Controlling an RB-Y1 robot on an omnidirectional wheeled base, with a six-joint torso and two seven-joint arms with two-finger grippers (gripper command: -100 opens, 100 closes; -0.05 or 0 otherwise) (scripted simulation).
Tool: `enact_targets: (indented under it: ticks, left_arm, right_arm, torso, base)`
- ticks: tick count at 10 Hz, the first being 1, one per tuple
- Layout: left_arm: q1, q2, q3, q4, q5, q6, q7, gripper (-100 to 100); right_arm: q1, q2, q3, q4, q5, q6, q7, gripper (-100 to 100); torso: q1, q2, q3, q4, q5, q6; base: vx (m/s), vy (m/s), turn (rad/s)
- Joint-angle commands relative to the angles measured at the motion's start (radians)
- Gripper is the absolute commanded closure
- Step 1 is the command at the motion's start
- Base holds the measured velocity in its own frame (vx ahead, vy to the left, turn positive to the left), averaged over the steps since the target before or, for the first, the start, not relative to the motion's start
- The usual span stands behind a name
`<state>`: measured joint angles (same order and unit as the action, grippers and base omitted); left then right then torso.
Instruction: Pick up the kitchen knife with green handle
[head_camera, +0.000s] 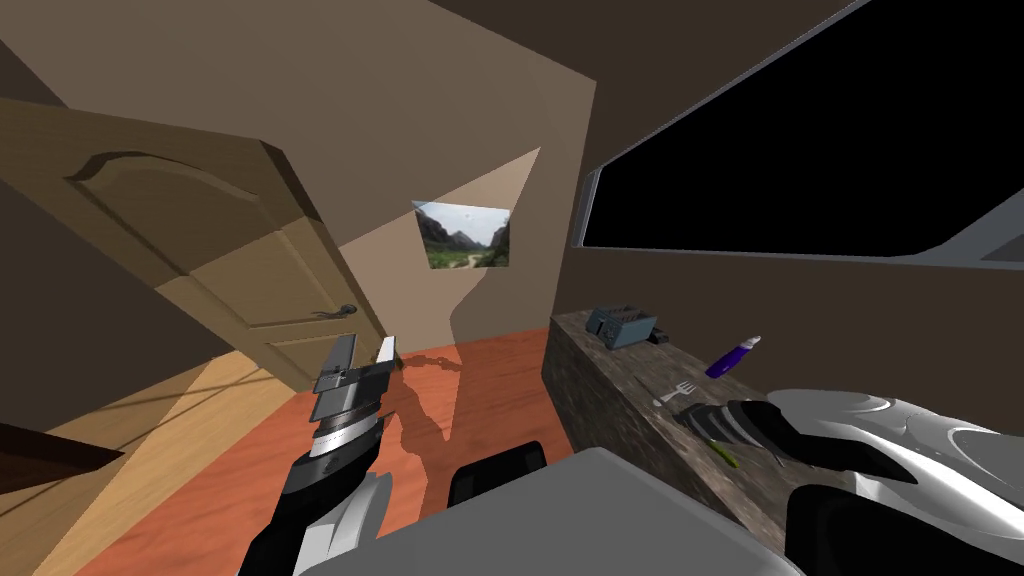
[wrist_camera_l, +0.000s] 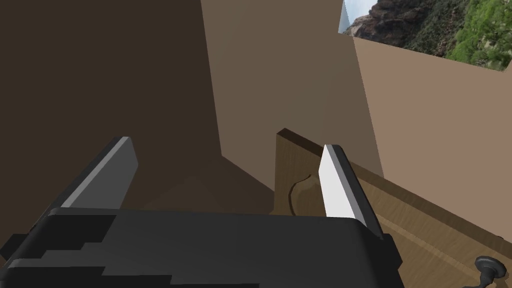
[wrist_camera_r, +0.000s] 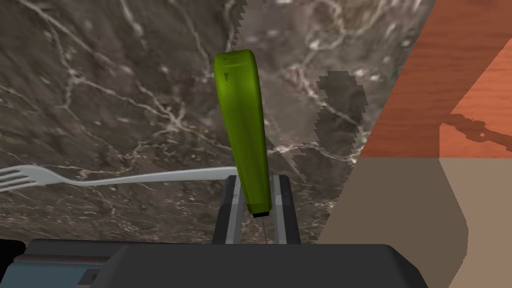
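Note:
The kitchen knife's green handle (wrist_camera_r: 243, 130) sticks out from between my right gripper's (wrist_camera_r: 256, 184) two fingers, which are shut on its lower end. A thin dark line of blade runs back between them. The handle hangs over the dark marbled counter (wrist_camera_r: 110, 90); I cannot tell whether it touches it. In the head view the right gripper (head_camera: 718, 428) is low over the counter's near part, with a bit of green handle (head_camera: 724, 453) poking out beside it. My left gripper (head_camera: 362, 355) is held up over the floor to the left, open and holding nothing.
A silver fork (wrist_camera_r: 120, 177) lies on the counter right behind the handle. Farther along stand a purple bottle-like thing (head_camera: 733, 357) and a blue-grey box (head_camera: 620, 325). A wooden door (head_camera: 200, 250) stands open on the left. A black area fills the window (head_camera: 830, 150).

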<state>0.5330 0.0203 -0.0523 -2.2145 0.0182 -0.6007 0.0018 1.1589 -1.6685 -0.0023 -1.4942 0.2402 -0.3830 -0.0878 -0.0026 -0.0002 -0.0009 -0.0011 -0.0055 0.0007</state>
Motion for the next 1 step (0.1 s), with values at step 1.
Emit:
enact_targets:
  ticks: [1]
  left_arm:
    - [0.0,0.0,0.0,0.0,0.0,0.0,0.0,0]
  right_arm:
    - [0.0,0.0,0.0,0.0,0.0,0.0,0.0,0]
  torso:
    - [0.0,0.0,0.0,0.0,0.0,0.0]
  base:
    - [0.0,0.0,0.0]
